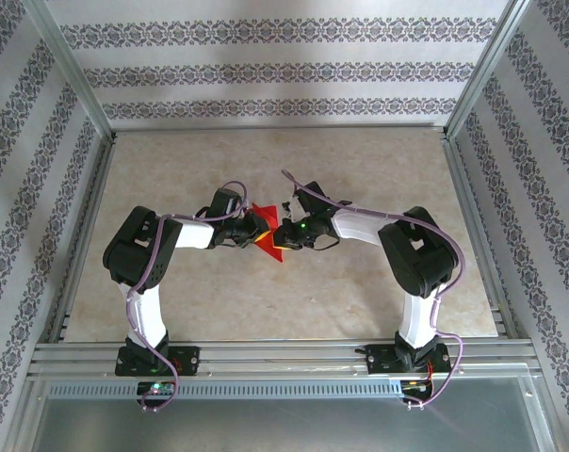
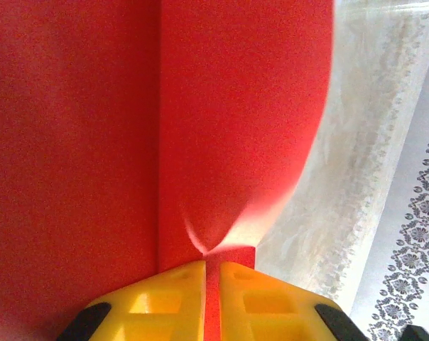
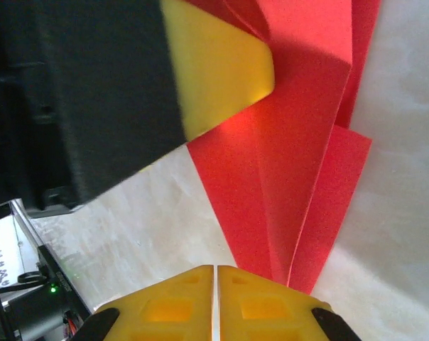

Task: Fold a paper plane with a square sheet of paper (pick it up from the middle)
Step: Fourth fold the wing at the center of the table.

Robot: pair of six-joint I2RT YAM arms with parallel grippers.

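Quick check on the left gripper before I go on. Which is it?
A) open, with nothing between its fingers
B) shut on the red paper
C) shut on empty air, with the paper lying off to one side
B: in the left wrist view the left gripper is closed, with a thin strip of the red paper pinched in the slit between its jaws.

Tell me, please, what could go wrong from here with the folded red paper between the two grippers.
1. The left gripper pinches the folded red paper only at its edge, and the sheet puckers just above the fingertips. A pull might tear it or add a stray crease.
2. The right gripper is shut, with the paper's point beside its fingers rather than between them. Advancing could crumple that point.
3. The overhead view shows the two grippers very close together, so they might collide.
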